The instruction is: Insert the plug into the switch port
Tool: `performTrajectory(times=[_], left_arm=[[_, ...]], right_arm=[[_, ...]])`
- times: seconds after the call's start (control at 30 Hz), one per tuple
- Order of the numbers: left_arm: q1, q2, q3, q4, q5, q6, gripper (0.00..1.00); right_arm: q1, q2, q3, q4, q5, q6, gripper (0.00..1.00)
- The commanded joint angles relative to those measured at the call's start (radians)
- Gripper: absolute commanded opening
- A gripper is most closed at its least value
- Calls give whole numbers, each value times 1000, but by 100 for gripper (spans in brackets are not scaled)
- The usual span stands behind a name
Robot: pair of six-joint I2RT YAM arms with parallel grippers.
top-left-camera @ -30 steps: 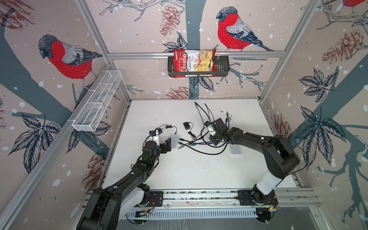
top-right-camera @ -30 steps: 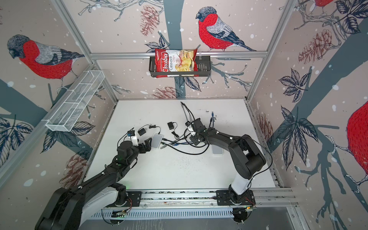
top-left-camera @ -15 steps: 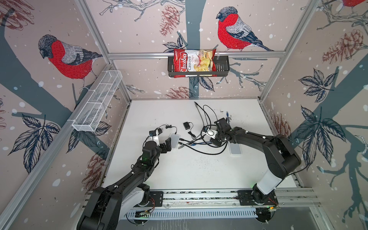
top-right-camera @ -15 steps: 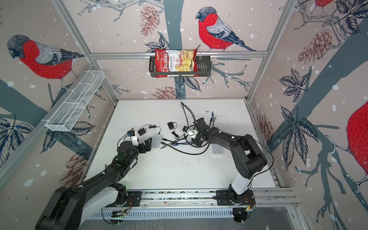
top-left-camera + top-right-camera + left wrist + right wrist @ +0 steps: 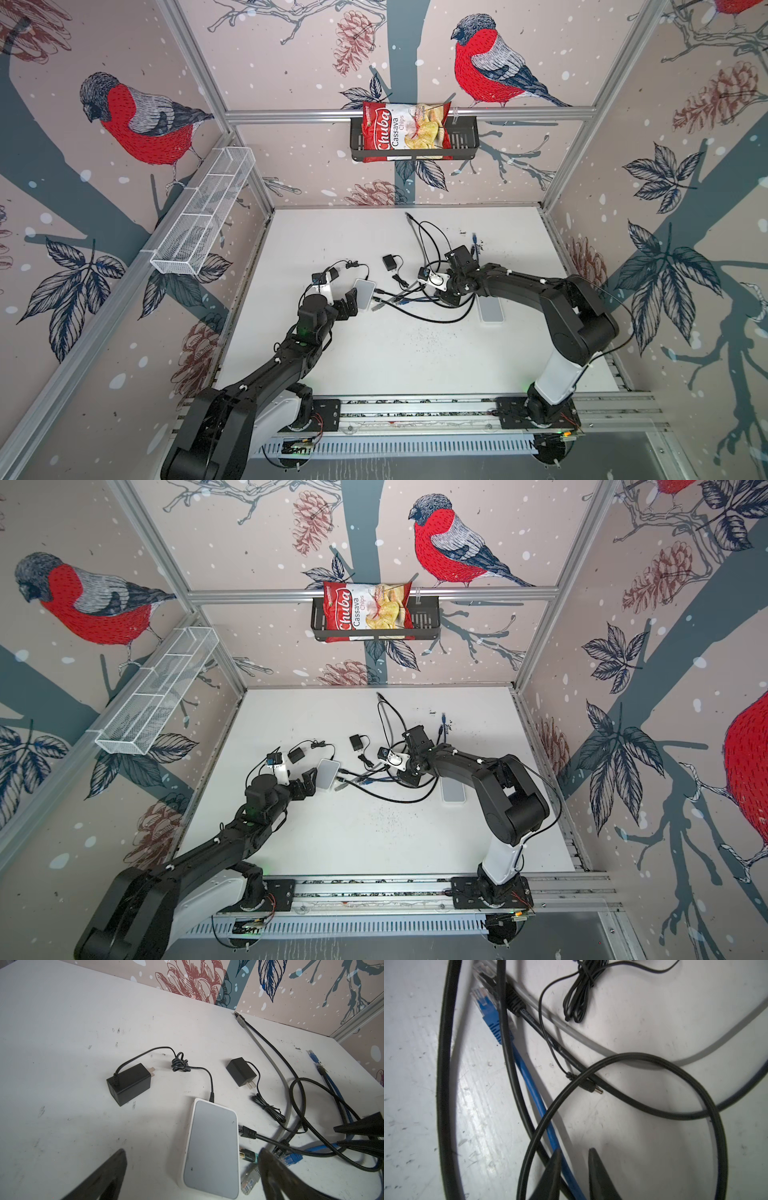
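The white switch (image 5: 365, 293) (image 5: 328, 774) lies flat at centre left, and in the left wrist view the switch (image 5: 214, 1147) sits between the two wide-apart fingers of my open left gripper (image 5: 193, 1153). A black plug (image 5: 247, 1132) sits in its side. A teal-black plug (image 5: 248, 1155) and a grey plug (image 5: 250, 1180) lie against that side. The blue plug (image 5: 488, 1007) (image 5: 291, 1157) lies loose on the table. Its blue cable (image 5: 529, 1076) runs through the narrow gap of my right gripper (image 5: 575, 1151) (image 5: 446, 293), close to one finger and clear of the other.
A second white box (image 5: 490, 309) lies under the right forearm. Two black power adapters (image 5: 128, 1084) (image 5: 241, 1072) sit behind the switch. Black and grey cables (image 5: 654, 1059) loop across the middle, with a small barrel plug (image 5: 591, 1087) among them. A chips bag (image 5: 405, 129) hangs in the back wall basket.
The right wrist has turned and sunk slightly over the cable tangle, its jaws a touch wider. The left arm has stayed still.
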Motion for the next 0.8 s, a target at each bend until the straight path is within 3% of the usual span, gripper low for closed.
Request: performTrajectory(times=[0.0, 0.57, 0.67, 0.77], left_arm=[[1, -2, 4, 32, -15, -1, 97], [1, 5, 4, 32, -13, -3, 97], [1, 6, 5, 32, -13, -1, 97], [1, 3, 4, 31, -14, -2, 97]], right_arm=[[-2, -23, -6, -4, -29, -21, 27], [9, 60, 11, -18, 22, -46, 27], [17, 83, 27, -22, 70, -53, 21], [21, 82, 40, -38, 100, -69, 8]])
